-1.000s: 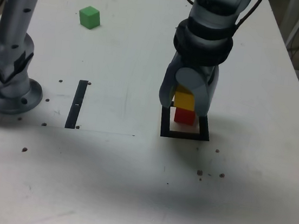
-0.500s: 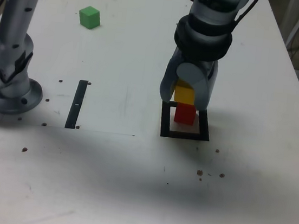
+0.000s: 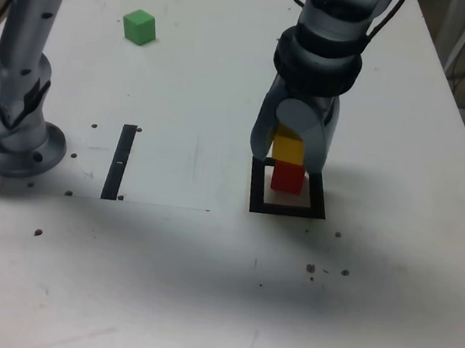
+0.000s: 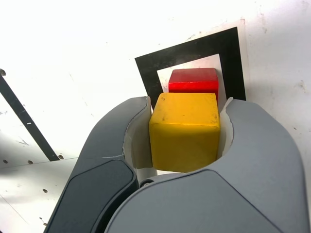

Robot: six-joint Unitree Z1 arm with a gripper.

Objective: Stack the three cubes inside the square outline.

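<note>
Tool (image 3: 291, 154): pointing down over the outline, jaws closed against two opposite sides of the yellow cube, gripping it.
Yellow cube (image 4: 184, 131): between the pale jaw pads in the wrist view; in the exterior view directly above the red cube, apparently resting on it, though contact cannot be confirmed.
Red cube (image 3: 288, 177): on the cream centre of the outline, under the yellow one, its top partly showing in the wrist view.
Outline (image 3: 258, 204): thick black square on the table, right of centre in the exterior view, partly hidden behind the tool.
Green cube (image 3: 138, 27): alone at the far side of the table, toward the exterior view's left, well apart from the outline.
Black strip (image 3: 120, 161): thin, straight, between arm base and outline.
Arm base (image 3: 11, 143): at the exterior view's left edge.
Table (image 3: 201, 289): white, with small dark specks near the front.
</note>
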